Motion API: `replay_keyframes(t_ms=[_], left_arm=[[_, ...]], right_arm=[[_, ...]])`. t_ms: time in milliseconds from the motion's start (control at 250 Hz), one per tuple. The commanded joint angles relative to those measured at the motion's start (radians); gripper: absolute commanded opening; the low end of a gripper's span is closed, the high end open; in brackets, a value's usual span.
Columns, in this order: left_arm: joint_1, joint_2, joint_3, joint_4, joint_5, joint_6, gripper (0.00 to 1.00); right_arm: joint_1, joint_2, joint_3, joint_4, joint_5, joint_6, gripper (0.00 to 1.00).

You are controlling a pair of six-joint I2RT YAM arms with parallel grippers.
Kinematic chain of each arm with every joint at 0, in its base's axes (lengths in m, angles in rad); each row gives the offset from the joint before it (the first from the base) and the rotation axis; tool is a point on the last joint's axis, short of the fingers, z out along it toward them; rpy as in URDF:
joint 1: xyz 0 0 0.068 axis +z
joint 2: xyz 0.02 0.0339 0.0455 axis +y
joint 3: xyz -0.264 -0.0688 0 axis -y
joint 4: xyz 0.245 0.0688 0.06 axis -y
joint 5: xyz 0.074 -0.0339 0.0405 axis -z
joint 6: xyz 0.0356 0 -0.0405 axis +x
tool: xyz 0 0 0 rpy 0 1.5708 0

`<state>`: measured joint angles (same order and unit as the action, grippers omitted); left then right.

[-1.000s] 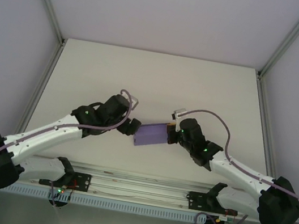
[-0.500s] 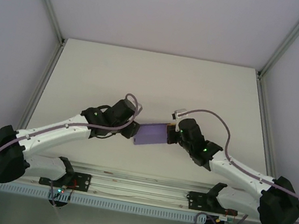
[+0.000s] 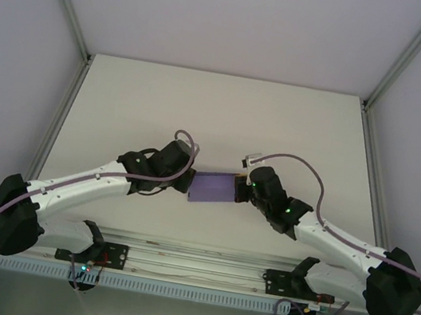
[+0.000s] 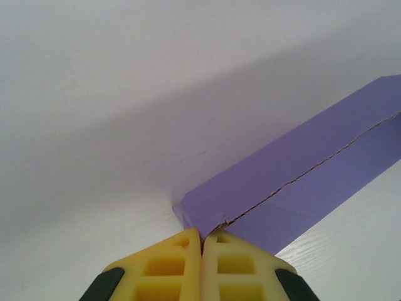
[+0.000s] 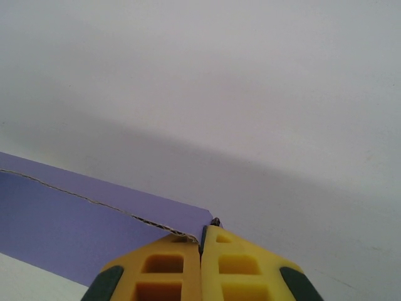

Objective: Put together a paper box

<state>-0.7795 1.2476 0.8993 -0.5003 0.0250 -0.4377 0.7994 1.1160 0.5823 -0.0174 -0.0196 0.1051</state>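
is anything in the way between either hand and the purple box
Nothing visible. The left hand is shut on one end of the paper box, and the right hand is shut on the opposite end.

Top view: both arms reach inward from the lower corners, wrists nearly meeting mid-frame. Left gripper (image 3: pixel 188 188) — yellow fingers (image 4: pixel 164 271) pressed together on the paper box (image 3: pixel 213 188). Right gripper (image 3: pixel 240 188) likewise clamped on its opposite end.
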Motion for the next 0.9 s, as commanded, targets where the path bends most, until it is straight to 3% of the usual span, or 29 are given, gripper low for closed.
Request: replay_keyframes(t_ms=[0, 20, 100, 180, 348, 448, 556, 660, 711, 895], left_arm=[[-0.007, 0.002, -0.004, -0.009, -0.059, -0.047, 0.18], [-0.007, 0.003, -0.003, -0.014, -0.066, -0.048, 0.23], [-0.007, 0.010, 0.006, -0.036, -0.085, -0.040, 0.31], [-0.006, 0.021, 0.015, -0.050, -0.084, -0.024, 0.31], [-0.007, 0.032, 0.016, -0.032, -0.062, -0.001, 0.26], [-0.007, 0.036, 0.017, -0.025, -0.069, -0.004, 0.14], [-0.007, 0.035, 0.027, -0.024, -0.068, -0.014, 0.08], [-0.006, 0.041, 0.039, -0.036, -0.056, -0.066, 0.06], [-0.004, 0.055, 0.048, -0.049, -0.045, -0.108, 0.00], [0.011, 0.091, 0.100, -0.162, 0.015, -0.220, 0.00]], right_arm=[[0.016, 0.019, 0.007, -0.106, 0.012, 0.018, 0.00], [0.015, 0.018, 0.008, -0.107, 0.013, 0.018, 0.00], [0.015, 0.014, 0.005, -0.110, 0.013, 0.015, 0.00], [0.015, 0.015, 0.006, -0.115, 0.014, 0.014, 0.00], [0.015, 0.013, 0.004, -0.112, 0.003, 0.013, 0.00], [0.016, 0.015, 0.004, -0.107, -0.003, 0.015, 0.00], [0.016, 0.016, 0.009, -0.120, 0.003, 0.013, 0.00], [0.018, 0.018, 0.017, -0.138, 0.006, 0.016, 0.00], [0.022, 0.016, 0.020, -0.143, 0.013, 0.016, 0.00], [0.062, 0.029, 0.032, -0.167, 0.081, 0.012, 0.00]])
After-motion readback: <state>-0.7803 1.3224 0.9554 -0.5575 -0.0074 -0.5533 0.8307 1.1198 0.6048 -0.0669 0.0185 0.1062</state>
